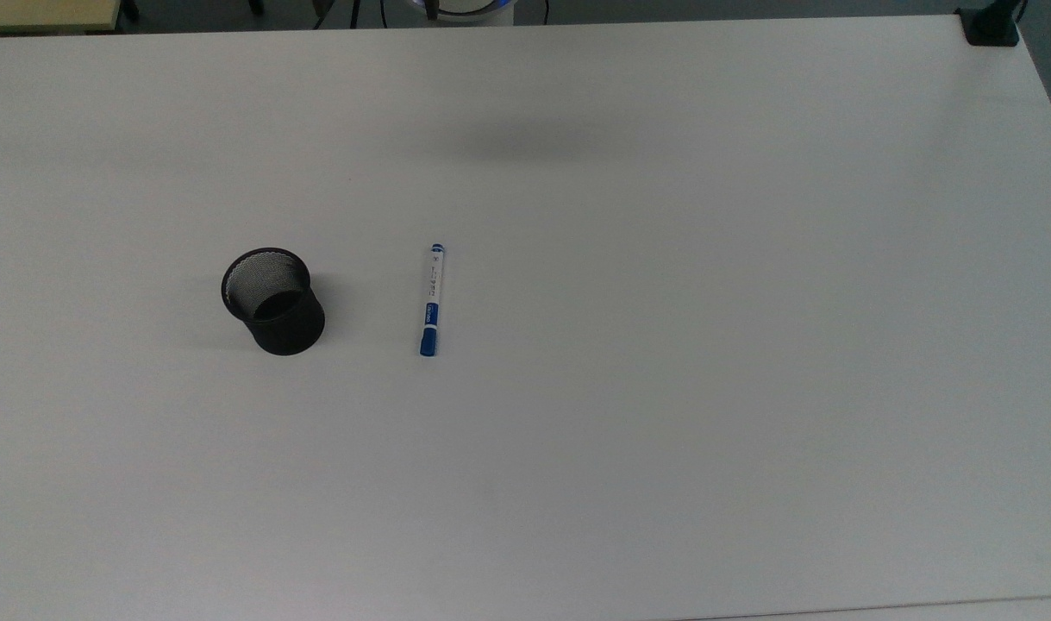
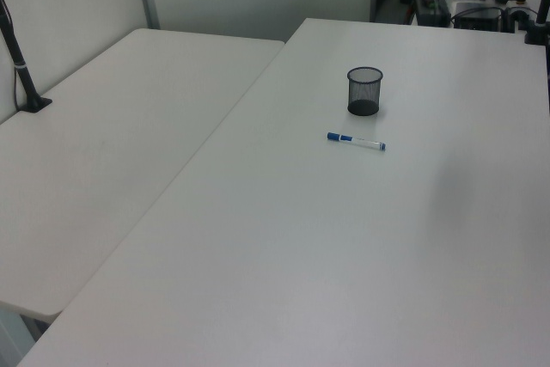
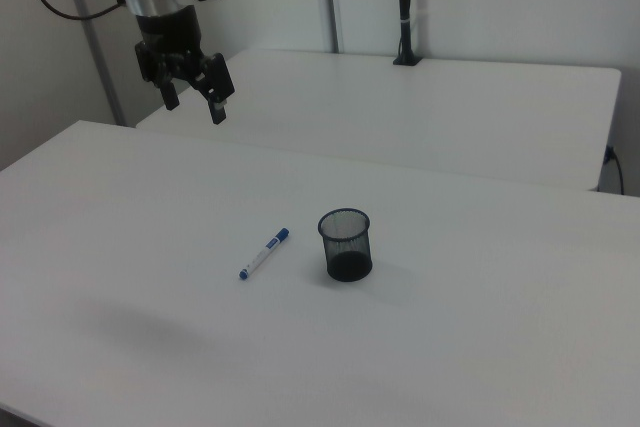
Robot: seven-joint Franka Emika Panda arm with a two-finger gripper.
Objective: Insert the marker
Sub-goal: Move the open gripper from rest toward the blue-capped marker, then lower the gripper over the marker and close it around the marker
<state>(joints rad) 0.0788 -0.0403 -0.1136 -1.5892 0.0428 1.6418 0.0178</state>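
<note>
Even, diffuse overhead light washes the white tabletop (image 1: pixel 663 431) in all three views, without harsh glare. A soft grey smudge of shadow lies at the far middle of the top view, and a fainter one at the near left of the right view. The black mesh cup (image 1: pixel 273 313) casts a pale shadow. The top view's corners dim slightly; detail is soft and grainy.
</note>
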